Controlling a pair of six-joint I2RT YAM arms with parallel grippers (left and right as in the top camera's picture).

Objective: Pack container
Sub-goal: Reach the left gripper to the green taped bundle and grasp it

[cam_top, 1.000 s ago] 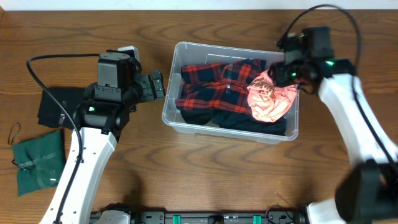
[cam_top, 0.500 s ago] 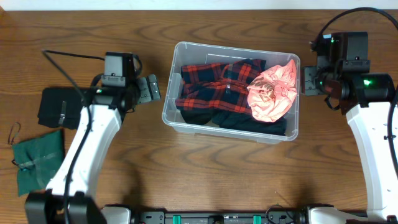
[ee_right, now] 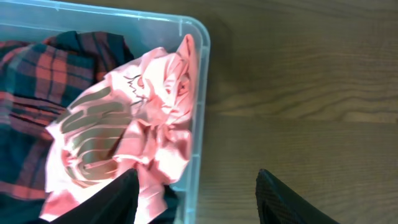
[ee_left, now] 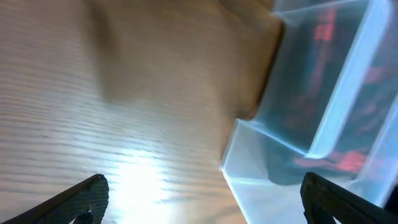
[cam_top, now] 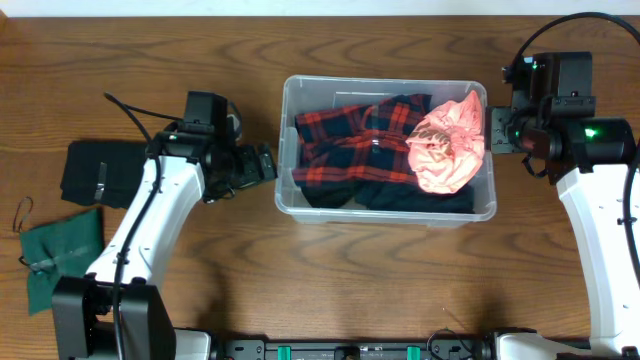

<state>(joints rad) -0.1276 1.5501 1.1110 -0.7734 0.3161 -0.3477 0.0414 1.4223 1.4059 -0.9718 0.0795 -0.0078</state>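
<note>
1. The container [cam_top: 385, 214] sits mid-tabletop [cam_top: 200, 60], holding a red plaid shirt [cam_top: 345, 145] and a pink garment [cam_top: 448, 150].
2. My left end effector [cam_top: 264, 165], released with fingers spread, is just beside its left wall.
3. My right end effector [cam_top: 497, 134], released too, is by its right rim.
4. Well left of the container lie a black cloth [cam_top: 95, 172] and a green cloth [cam_top: 62, 260].

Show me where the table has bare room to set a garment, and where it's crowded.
Bare table runs along the front, between the container and the near edge, and along the back beyond its far rim. Crowded: the left edge, with the black cloth and green cloth, and the container, filled by the plaid shirt and pink garment.
</note>
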